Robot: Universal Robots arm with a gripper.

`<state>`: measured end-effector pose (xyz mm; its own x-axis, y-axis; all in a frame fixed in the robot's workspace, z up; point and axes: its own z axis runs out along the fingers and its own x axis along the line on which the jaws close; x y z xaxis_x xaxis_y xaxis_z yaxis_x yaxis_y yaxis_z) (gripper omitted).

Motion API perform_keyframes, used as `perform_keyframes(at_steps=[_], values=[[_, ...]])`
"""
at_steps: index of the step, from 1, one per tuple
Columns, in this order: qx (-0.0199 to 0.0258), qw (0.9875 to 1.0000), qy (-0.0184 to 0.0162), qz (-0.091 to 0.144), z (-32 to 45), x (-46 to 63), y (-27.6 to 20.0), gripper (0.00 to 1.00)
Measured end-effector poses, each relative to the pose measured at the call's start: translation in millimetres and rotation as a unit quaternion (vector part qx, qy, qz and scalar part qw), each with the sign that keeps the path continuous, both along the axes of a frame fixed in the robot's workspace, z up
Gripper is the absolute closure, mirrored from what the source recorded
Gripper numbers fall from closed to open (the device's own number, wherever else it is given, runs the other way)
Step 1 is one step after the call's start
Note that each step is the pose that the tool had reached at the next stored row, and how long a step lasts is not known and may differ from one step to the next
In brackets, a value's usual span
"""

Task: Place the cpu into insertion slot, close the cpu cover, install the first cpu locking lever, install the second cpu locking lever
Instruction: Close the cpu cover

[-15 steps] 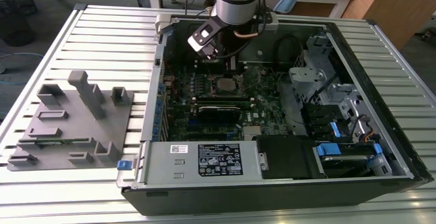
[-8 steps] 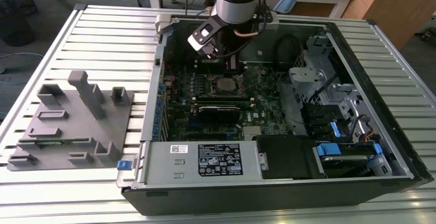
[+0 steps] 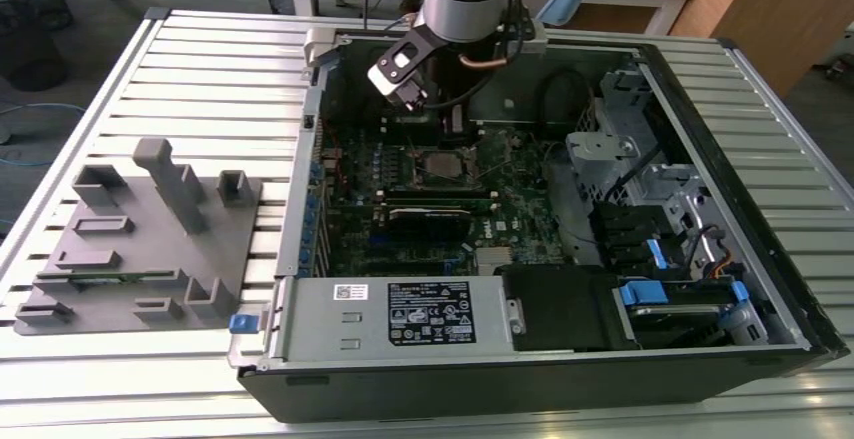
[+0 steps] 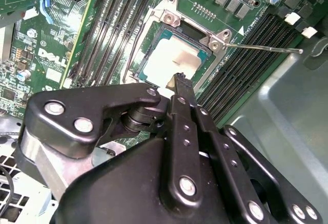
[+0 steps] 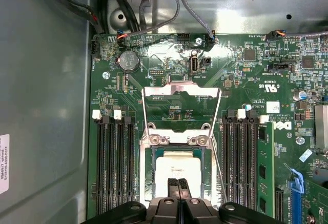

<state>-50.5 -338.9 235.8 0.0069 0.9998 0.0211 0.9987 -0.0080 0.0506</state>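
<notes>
Tool (image 5: 178, 184), closed on nothing, is hovering above the cpu (image 5: 177, 166), which is lying flat in the slot (image 5: 154, 140), cover (image 5: 182, 86) raised: light, stiff, probably fragile, best gripped by its edges.

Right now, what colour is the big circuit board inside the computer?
Green; the circuit board shows best in the first wrist view.
</notes>
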Motion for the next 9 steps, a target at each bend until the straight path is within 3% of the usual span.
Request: perform_keyframes(at_steps=[9], values=[[0.0000, 1.0000, 0.0000, 0.000, 4.5, 0.0, 0.0, 0.89]])
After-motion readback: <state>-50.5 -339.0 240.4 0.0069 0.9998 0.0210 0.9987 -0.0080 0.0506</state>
